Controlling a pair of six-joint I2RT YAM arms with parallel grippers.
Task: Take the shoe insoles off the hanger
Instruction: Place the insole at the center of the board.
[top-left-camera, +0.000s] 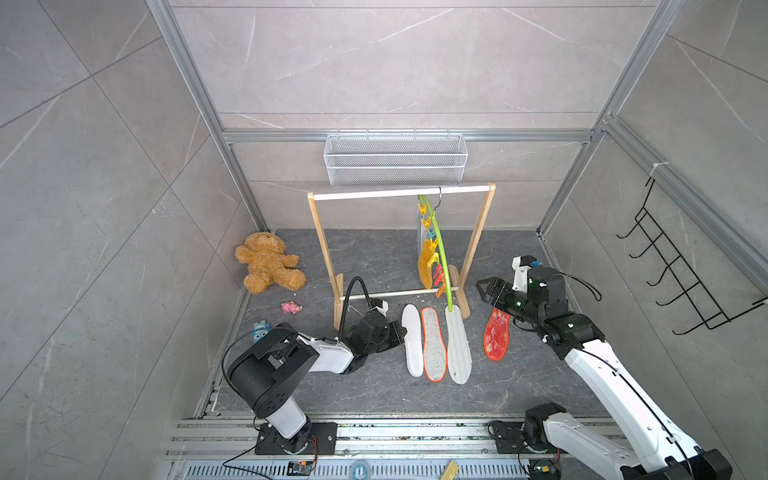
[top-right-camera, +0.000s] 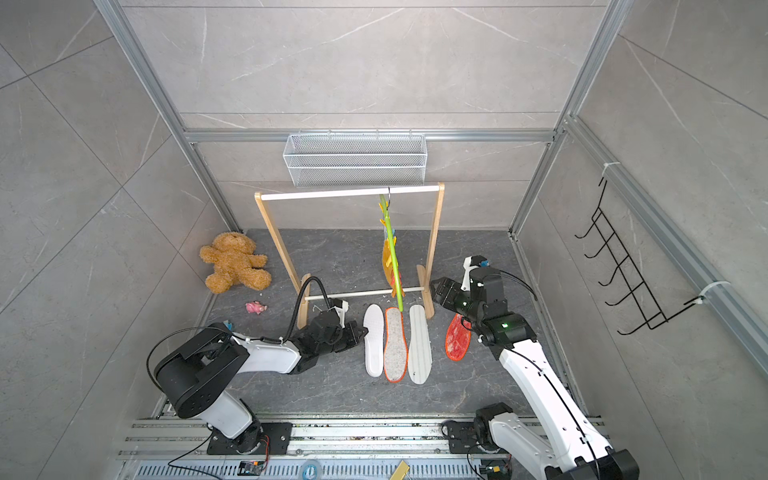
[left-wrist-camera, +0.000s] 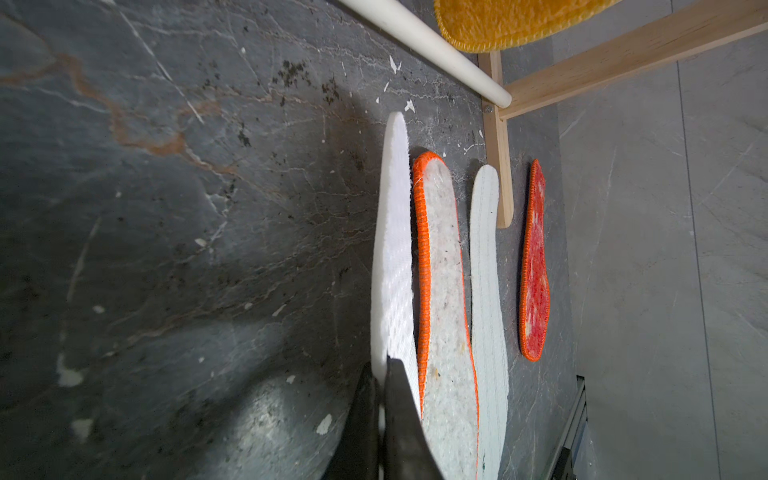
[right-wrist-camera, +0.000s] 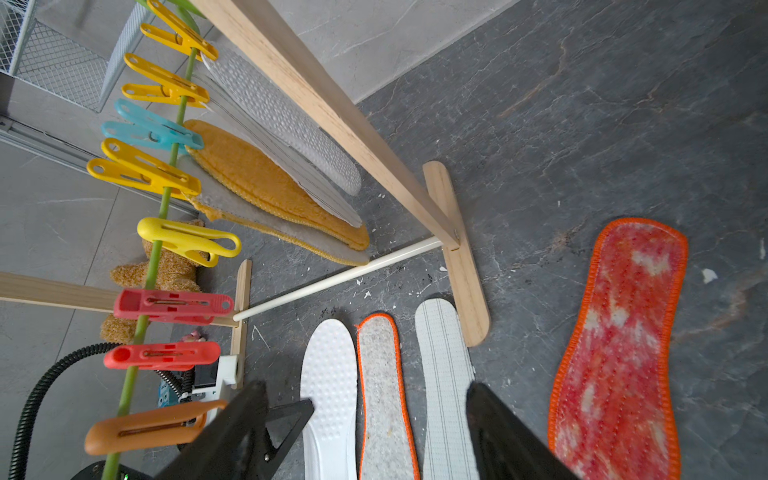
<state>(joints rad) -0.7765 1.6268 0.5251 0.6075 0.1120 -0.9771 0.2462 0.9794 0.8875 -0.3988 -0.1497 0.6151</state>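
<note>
The lime-green hanger (top-left-camera: 441, 249) (right-wrist-camera: 165, 195) hangs by its hook from the rack's white rail. Clipped to it are an orange-yellow insole (top-left-camera: 424, 266) (right-wrist-camera: 270, 187), a blue-grey one (right-wrist-camera: 291, 120) and a grey felt one (right-wrist-camera: 270, 226). Flat on the floor lie a white insole (top-left-camera: 412, 340) (left-wrist-camera: 392, 249), a grey orange-rimmed one (top-left-camera: 433, 345), a pale striped one (top-left-camera: 458, 349) and a red mesh one (top-left-camera: 496, 334). My left gripper (top-left-camera: 400, 332) (left-wrist-camera: 380, 374) is shut on the white insole's edge. My right gripper (top-left-camera: 484, 289) (right-wrist-camera: 365, 388) hovers open and holds nothing, beside the rack's right foot.
The wooden rack (top-left-camera: 324, 249) stands mid-floor, with a white wire basket (top-left-camera: 395, 160) on the back wall. A teddy bear (top-left-camera: 268, 264), a pink toy (top-left-camera: 291, 307) and a blue toy (top-left-camera: 259, 330) lie at the left. Black wire hooks (top-left-camera: 681, 274) hang on the right wall.
</note>
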